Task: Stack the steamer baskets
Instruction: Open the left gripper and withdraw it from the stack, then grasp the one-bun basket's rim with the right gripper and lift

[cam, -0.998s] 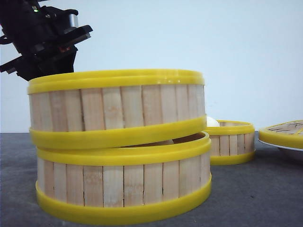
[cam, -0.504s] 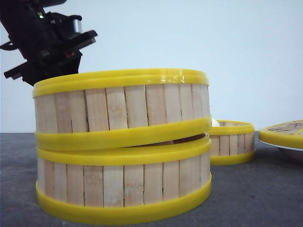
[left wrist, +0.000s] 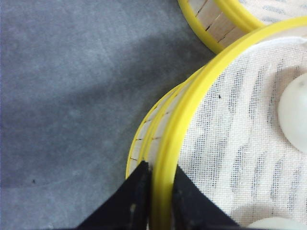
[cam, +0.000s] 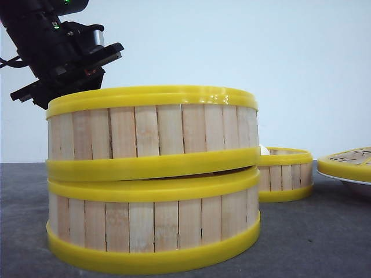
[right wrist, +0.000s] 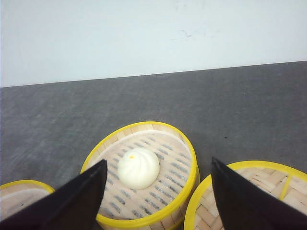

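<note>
Your left gripper (left wrist: pixel 160 179) is clamped on the rim of the upper steamer basket (cam: pixel 153 130) — in the left wrist view its two black fingers (left wrist: pixel 132 201) sit one on each side of the yellow top ring, one outside the wall, one inside over the white liner cloth (left wrist: pixel 240 143). From the front you see the arm's dark body above the back left of that basket.

The upper steamer basket rests on the lower steamer basket (cam: pixel 153 223) near the front edge of the tabletop (cam: pixel 313 237). It does not sit level: its bottom ring meets the lower one's top ring on the left, while on the right a thin dark gap shows between the two rings. In the wrist view the lower rim peeks out as a narrow crescent beside the upper one, so the two are slightly offset. Pale white buns (left wrist: pixel 295 120) lie on the cloth inside the upper basket.

The third steamer basket (right wrist: pixel 144 175) stands apart toward the back right of the tabletop, with a single white bun (right wrist: pixel 138 167) on its white cloth liner. Just beside it, nearer the right edge, you have the woven lid (right wrist: pixel 249 196) with its yellow rim — the front view shows it lying on a white plate (cam: pixel 348 181).

Your right gripper (right wrist: pixel 158 191) hangs above the third basket with its fingers spread wide apart, holding nothing.
</note>
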`<act>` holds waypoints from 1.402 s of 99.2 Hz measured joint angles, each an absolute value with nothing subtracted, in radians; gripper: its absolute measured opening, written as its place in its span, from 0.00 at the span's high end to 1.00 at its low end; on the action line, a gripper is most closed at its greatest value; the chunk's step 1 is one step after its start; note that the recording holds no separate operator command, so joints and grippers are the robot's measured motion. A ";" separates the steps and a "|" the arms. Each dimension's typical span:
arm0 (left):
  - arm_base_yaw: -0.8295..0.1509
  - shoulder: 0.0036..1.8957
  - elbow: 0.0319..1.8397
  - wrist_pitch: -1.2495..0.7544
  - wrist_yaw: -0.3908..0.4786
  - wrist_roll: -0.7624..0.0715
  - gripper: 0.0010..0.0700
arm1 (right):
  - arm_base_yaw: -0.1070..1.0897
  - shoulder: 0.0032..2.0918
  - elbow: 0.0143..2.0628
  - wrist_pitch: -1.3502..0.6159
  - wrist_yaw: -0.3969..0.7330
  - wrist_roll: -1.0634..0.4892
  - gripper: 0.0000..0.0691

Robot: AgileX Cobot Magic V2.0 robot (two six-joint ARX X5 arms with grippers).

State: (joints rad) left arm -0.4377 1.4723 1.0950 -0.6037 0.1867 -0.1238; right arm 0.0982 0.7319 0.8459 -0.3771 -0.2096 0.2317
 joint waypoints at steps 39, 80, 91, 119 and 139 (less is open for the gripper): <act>-0.463 1.473 1.100 -0.616 0.164 -0.123 0.97 | 0.098 0.732 0.846 -0.377 -0.210 0.232 0.38; -0.467 1.482 1.102 -0.658 0.179 -0.133 0.80 | 0.098 0.732 0.846 -0.377 -0.210 0.232 0.38; -0.468 1.484 1.100 -0.655 0.171 -0.135 0.61 | 0.098 0.732 0.846 -0.377 -0.210 0.232 0.38; -0.472 1.369 1.095 -0.596 0.123 -0.140 0.58 | 0.098 0.732 0.846 -0.382 -0.210 0.232 0.38; -0.472 1.205 1.095 -0.546 0.078 -0.143 0.58 | 0.098 0.756 0.846 -0.381 -0.221 0.244 0.38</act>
State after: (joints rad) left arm -0.4717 1.2045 1.0946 -0.5461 0.0780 -0.1429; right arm 0.0982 0.7559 0.8463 -0.3813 -0.2207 0.2440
